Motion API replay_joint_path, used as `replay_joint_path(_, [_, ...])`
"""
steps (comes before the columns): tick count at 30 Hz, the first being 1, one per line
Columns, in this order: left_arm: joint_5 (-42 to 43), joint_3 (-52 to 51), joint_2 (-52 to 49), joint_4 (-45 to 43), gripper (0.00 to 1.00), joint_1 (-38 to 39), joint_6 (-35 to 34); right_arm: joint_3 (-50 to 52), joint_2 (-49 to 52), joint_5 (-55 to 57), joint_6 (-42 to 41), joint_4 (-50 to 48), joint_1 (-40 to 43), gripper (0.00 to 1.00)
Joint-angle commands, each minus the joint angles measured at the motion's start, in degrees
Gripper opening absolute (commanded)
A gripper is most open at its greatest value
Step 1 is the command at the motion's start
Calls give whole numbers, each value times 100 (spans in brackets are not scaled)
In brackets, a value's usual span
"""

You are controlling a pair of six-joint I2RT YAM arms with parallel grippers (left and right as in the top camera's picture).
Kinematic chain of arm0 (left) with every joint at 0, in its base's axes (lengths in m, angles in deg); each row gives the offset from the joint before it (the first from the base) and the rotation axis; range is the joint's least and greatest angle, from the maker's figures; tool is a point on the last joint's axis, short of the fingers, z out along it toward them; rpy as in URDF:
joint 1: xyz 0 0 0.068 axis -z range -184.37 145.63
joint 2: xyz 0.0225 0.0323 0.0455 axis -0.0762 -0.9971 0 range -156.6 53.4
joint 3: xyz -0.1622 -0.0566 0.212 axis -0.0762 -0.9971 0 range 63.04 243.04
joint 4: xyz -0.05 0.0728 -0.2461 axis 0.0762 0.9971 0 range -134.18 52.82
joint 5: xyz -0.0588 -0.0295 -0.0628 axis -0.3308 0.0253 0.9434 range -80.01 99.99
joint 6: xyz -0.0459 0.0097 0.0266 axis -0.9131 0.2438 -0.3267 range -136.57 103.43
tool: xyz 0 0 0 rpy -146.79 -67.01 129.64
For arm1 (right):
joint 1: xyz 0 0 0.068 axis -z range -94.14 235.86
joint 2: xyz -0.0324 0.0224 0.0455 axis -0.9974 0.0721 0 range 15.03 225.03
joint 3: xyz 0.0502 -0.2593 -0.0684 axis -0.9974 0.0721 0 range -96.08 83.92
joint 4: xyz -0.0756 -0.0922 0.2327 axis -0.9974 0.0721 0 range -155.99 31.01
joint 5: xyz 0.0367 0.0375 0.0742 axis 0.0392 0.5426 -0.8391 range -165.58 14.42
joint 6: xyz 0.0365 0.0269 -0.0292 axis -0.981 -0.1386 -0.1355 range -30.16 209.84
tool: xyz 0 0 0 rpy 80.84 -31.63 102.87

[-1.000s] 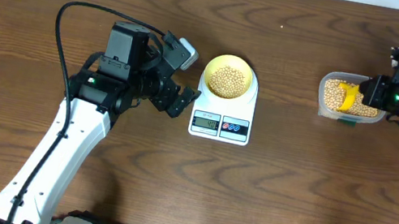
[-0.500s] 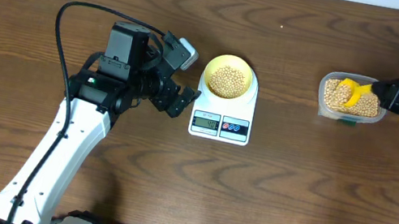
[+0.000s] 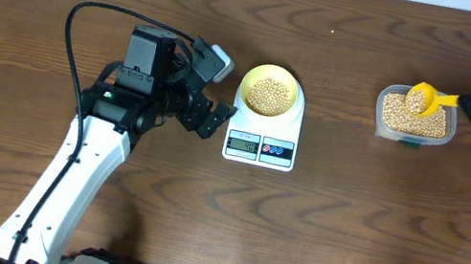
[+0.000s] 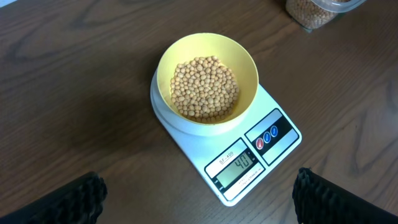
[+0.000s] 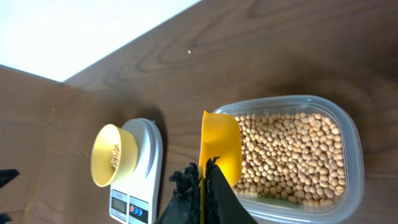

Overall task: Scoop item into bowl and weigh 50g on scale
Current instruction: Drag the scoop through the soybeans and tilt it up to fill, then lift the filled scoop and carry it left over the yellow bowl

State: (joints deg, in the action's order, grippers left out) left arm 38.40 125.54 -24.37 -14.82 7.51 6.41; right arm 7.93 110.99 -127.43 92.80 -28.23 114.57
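The pale yellow bowl (image 3: 269, 90) stands on the white scale (image 3: 261, 140) and holds a layer of tan beans (image 4: 205, 87). The scale's display (image 4: 239, 167) reads 40. My left gripper (image 3: 214, 89) hangs open just left of the scale, nothing between its fingers (image 4: 81, 199). My right gripper (image 3: 468, 100) is shut on the handle of a yellow scoop (image 3: 422, 95). The scoop carries beans and hovers over the clear tub (image 3: 416, 118) of beans. In the right wrist view the scoop (image 5: 221, 143) sits at the tub's (image 5: 348, 134) left end, with the bowl (image 5: 115, 154) farther left.
Dark wooden table (image 3: 345, 229) all round. The left arm's black cable (image 3: 73, 35) loops over the table behind the arm. A white wall edge (image 5: 81, 31) runs along the table's far side.
The right gripper has drawn back to the right and lifted the scoop out of the tub's beans, now loaded. The left arm, bowl and scale have not moved.
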Motion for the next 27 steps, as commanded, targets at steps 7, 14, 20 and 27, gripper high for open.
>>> replay_joint_path(7, [52, 35, 83, -4, 98, 9, 96, -7, 17, -999, 26, -254, 131, 1])
replay_joint_path(14, [52, 35, 83, -7, 98, 9, 96, -7, 17, -1097, -603, -579, 131, 1])
replay_joint_path(20, [52, 35, 83, -4, 98, 9, 96, -7, 17, -1539, -1279, -1080, 125, 1])
replay_joint_path(27, [52, 35, 83, -4, 98, 9, 96, -7, 17, -1884, -1897, -1687, 118, 1])
